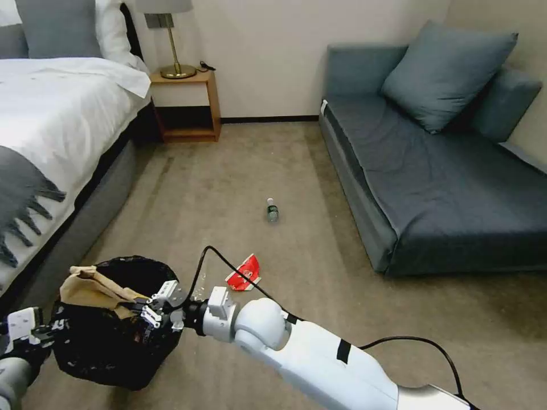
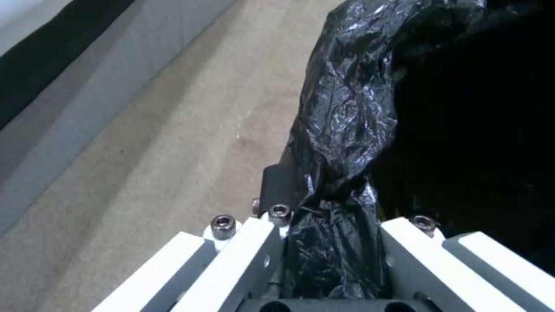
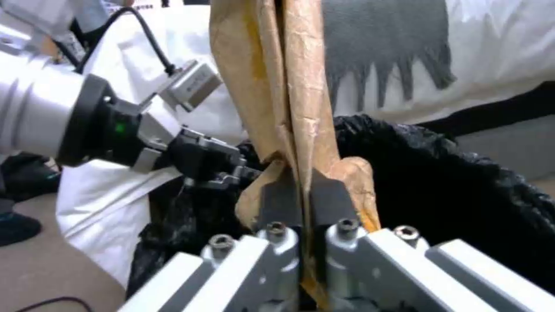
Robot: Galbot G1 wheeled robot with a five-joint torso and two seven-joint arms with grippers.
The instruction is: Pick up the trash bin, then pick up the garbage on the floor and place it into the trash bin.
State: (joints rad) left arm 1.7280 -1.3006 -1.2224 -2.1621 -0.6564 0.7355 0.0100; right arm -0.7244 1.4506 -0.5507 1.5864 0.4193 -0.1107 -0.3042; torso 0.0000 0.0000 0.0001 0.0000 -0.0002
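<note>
Your left gripper is clamped on the trash bin's black liner rim on the left side. Your right gripper pinches the tan paper bag over its mouth, unreleased. On the carpet, the red-and-white wrapper and the small bottle at 12 o'clock remain.

Ahead: open carpet between bed on my left and sofa on my right. Obstacles there: bottle, red wrapper. Nightstand against far wall.
</note>
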